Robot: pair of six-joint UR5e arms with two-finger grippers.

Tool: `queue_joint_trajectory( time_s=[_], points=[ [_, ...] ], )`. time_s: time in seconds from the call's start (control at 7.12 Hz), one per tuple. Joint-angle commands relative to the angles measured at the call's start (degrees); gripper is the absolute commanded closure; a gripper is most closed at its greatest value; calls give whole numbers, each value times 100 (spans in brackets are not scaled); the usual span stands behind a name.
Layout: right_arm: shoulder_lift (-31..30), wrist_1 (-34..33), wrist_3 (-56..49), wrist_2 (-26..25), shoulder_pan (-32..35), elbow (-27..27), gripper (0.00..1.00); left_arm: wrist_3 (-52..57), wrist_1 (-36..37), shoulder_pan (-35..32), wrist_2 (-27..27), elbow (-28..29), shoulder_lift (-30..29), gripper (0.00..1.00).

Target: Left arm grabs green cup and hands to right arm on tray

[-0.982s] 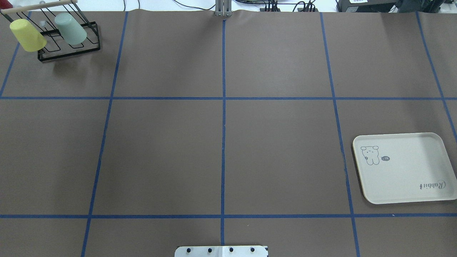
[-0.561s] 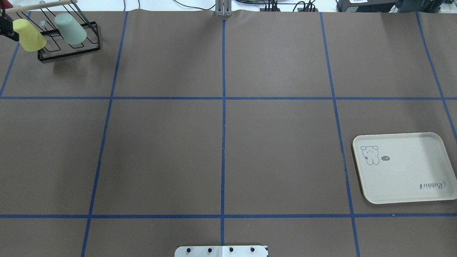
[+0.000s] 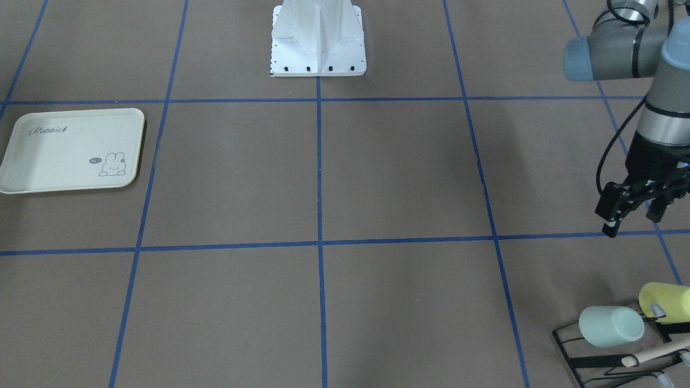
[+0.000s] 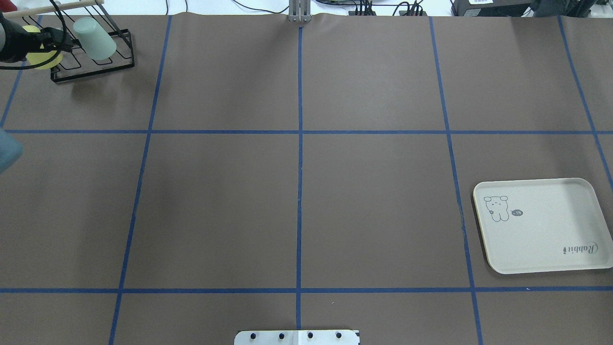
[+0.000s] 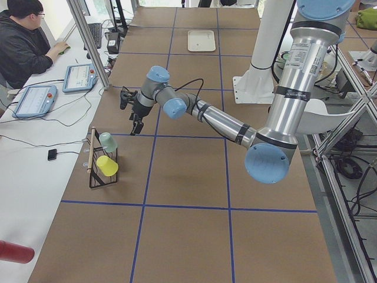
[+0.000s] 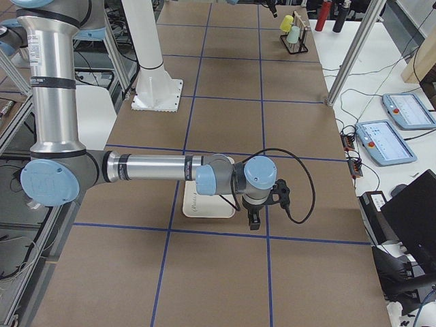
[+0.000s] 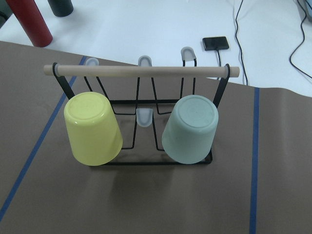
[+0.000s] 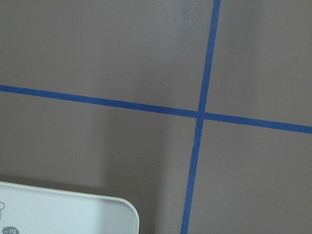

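The green cup [image 7: 190,129] hangs mouth-down on a black wire rack [image 7: 146,161] beside a yellow cup [image 7: 92,129], at the table's far left corner [image 4: 94,38]. It also shows in the front view [image 3: 612,326]. My left gripper [image 3: 631,226] is open and empty, hovering short of the rack; in the overhead view [image 4: 67,42] it overlaps the yellow cup [image 4: 43,60]. The cream tray [image 4: 543,225] lies empty at the near right. My right gripper [image 6: 262,211] hangs next to the tray [image 6: 204,206]; it is open.
A wooden bar [image 7: 141,70] tops the rack. A red cylinder [image 7: 29,19] and a small black device [image 7: 216,43] lie on the white bench behind it. The robot's base [image 3: 318,37] stands at the near middle edge. An operator [image 5: 23,41] sits beyond the table.
My left arm has come into the overhead view from the left and moved right toward the rack, now covering part of the yellow cup. The cups and tray have not moved.
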Motion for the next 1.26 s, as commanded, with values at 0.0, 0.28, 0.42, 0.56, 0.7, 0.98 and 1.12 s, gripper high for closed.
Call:
queue_joint_trajectory(
  time_s=[0.0,0.28,0.42,0.56,0.7,0.98,1.12],
  points=[
    [-3,-1,0,14,-11,-20,1,-622,-356,485,1197,663,-517,0],
    [6,-19,0,-4,-20,-20,1,-624,-932,707,1877,1393,-670,0],
    [-3,-19,0,-4,-20,-20,1,-598,-1085,707,2027,1606,-670,0],
    [6,-19,9,5,-29,-20,1,-597,-1086,716,2090,1677,-696,0],
    [-3,-19,0,-4,-29,-20,1,-589,-1086,716,2169,1878,-827,0],
    [-3,-10,9,-4,-37,-20,1,-615,-1104,716,2415,2388,-1204,0],
    [-3,-10,0,-4,-38,-20,1,-615,-1104,725,2424,2416,-1214,0]
  ],
)
